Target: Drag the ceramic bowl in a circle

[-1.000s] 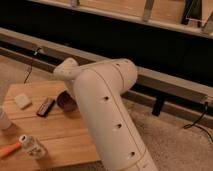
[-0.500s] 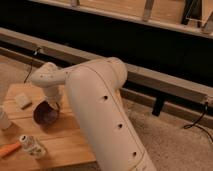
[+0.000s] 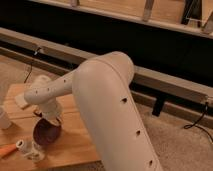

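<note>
While in pincer [image 3: 50, 121], glossy maroon bowl [image 3: 46, 135]

Arm [image 3: 107, 100] bent down-left w/ gripper [image 3: 49, 121] low, jaws closed.

I can read no writing, label, brand, number or sign anywhere in my camera view. Nothing legible stands on the white arm [image 3: 107, 100], or on the gripper [image 3: 49, 120], which sits low at the left and is clamped onto the rim of the ceramic bowl [image 3: 45, 136] above the wooden table [image 3: 75, 142]. The bowl and table carry no print I can make out.
</note>
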Controlling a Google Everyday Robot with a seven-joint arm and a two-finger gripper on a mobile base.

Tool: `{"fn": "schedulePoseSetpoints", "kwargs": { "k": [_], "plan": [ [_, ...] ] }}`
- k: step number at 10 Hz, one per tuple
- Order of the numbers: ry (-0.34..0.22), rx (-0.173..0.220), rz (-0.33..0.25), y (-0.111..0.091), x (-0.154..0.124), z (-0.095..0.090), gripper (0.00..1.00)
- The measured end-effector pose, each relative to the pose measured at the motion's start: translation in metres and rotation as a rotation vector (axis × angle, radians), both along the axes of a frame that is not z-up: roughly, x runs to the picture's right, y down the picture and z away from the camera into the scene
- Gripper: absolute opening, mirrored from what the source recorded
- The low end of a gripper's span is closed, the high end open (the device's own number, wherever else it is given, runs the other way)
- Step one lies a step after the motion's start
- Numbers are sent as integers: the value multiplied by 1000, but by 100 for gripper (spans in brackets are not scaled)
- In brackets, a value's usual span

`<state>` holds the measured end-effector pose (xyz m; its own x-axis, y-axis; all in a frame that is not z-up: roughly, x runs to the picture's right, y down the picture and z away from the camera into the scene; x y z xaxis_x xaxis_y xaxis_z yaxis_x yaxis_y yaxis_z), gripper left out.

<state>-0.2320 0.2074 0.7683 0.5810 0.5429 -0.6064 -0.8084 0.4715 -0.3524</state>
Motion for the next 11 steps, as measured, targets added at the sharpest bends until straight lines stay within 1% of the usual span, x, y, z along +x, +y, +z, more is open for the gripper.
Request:
{"fn": "schedulePoseSetpoints", "kwargs": {
  "k": [1,2,3,4,5,6,7,8,9,10,11],
  "plan": [
    [12,-14,-8,12,9,-5,17],
    [27,-29,-17,26,20,-15,17],
    [35,-32,-18,31,27,-22,17],
    [52,-34,-19,37,40,-31,17],
    [68,-29,-17,39,52,-38,17],
    [108,-19,-5,43,79,-54,17],
    [151,-15,9,48,104,-65,17],
    [186,-16,24,53,124,-71,17],
    [241,-21,62,62,152,-77,17],
    [280,-25,93,68,172,-78,17],
    [327,-29,139,75,194,-76,17]
  ]
}}
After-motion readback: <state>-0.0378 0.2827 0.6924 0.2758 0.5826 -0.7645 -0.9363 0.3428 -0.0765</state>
